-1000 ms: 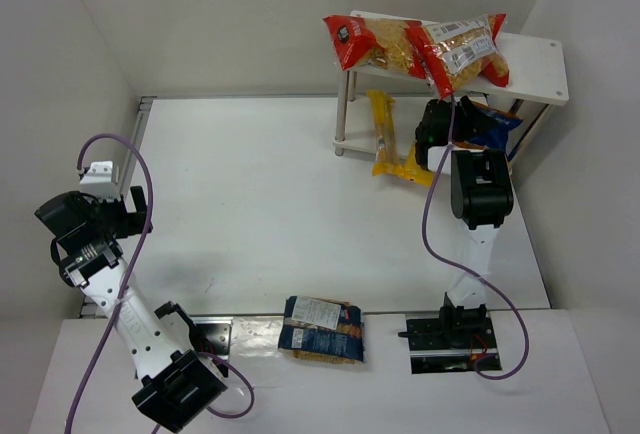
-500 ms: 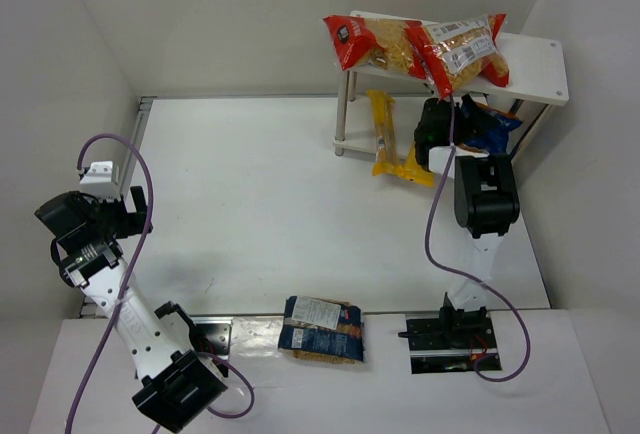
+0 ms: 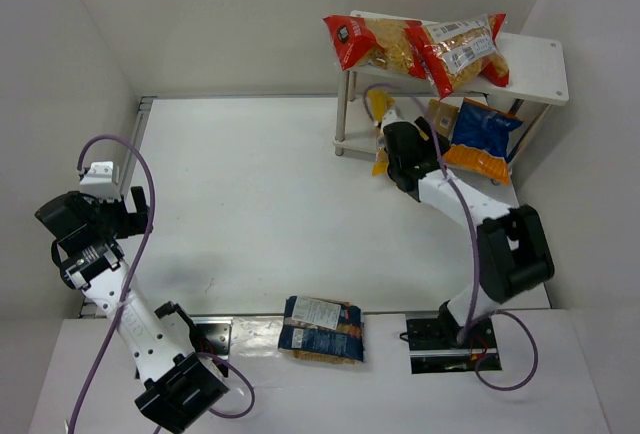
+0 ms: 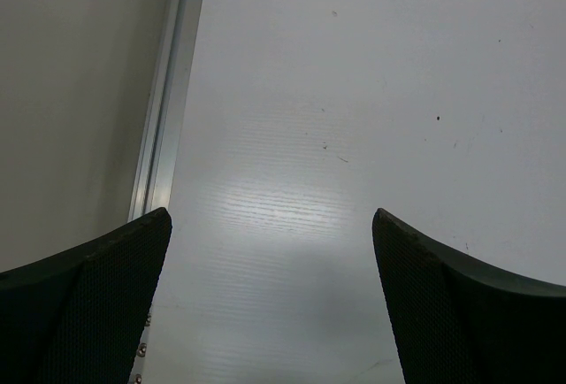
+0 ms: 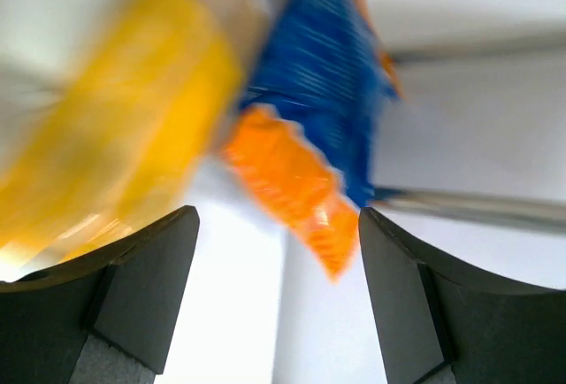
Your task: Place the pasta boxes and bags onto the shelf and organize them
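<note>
The white table (image 3: 260, 194) carried the shelf (image 3: 540, 69) at its far right corner, and all positions below are referenced to that shelf. The right arm (image 3: 470, 209) reached from its base, well in front of the shelf, up to the shelf's front-left leg. The left arm (image 3: 95, 244) stood far to the left of the shelf, near the left wall. Two red-and-clear packs (image 3: 375, 44) (image 3: 462, 49) lay side by side on the shelf's top board, touching each other, the left one overhanging the board's left edge. The blue pack with orange end (image 3: 480, 134) sat beneath the top board, orange end toward the front; whether it rested on the lower board or on the table could not be determined. The dark blue pack (image 3: 322, 327) lay well in front of the shelf, at the table's near edge between the two arm bases. A yellow-orange narrow pack (image 3: 377, 106) lay by the shelf's front-left leg, partly covered by the right wrist; a second one could not be made out with certainty. The right gripper (image 5: 279, 295) was spread, with nothing between its fingers, facing the blurred yellow and blue packs under the shelf. The left gripper (image 4: 270, 295) was likewise spread wide and empty, above bare table far from the shelf.
</note>
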Available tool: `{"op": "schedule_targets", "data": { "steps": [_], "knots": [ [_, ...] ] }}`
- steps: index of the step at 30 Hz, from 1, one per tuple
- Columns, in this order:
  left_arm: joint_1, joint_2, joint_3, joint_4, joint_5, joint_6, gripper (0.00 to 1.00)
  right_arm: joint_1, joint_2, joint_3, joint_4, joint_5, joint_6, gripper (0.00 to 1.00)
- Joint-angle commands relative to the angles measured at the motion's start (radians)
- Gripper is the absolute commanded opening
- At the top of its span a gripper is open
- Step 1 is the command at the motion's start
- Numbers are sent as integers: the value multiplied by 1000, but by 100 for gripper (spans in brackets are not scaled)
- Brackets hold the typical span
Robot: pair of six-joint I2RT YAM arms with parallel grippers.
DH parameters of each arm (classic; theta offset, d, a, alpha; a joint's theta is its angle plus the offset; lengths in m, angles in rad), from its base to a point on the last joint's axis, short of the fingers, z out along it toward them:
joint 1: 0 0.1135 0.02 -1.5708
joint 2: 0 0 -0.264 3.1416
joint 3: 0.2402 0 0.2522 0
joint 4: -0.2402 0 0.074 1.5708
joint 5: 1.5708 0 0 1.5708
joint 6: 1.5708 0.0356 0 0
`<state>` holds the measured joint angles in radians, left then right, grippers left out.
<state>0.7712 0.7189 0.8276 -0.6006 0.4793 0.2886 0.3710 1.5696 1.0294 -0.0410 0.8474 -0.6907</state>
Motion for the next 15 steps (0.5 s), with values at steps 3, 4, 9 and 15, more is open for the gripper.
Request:
{"op": "schedule_targets", "data": {
  "steps": [3, 4, 9, 15],
  "knots": [
    [8, -12, 30, 10, 28, 14, 100, 60, -311, 4, -442, -556, 148, 82],
    [8, -12, 30, 10, 28, 14, 100, 60, -356, 15, -530, -638, 161, 82],
    [8, -12, 30, 10, 28, 23, 100, 60, -506, 90, -726, -1010, 213, 91],
    [8, -12, 30, 10, 38, 23, 100, -162, -585, 66, -752, -1327, 261, 98]
  ]
}}
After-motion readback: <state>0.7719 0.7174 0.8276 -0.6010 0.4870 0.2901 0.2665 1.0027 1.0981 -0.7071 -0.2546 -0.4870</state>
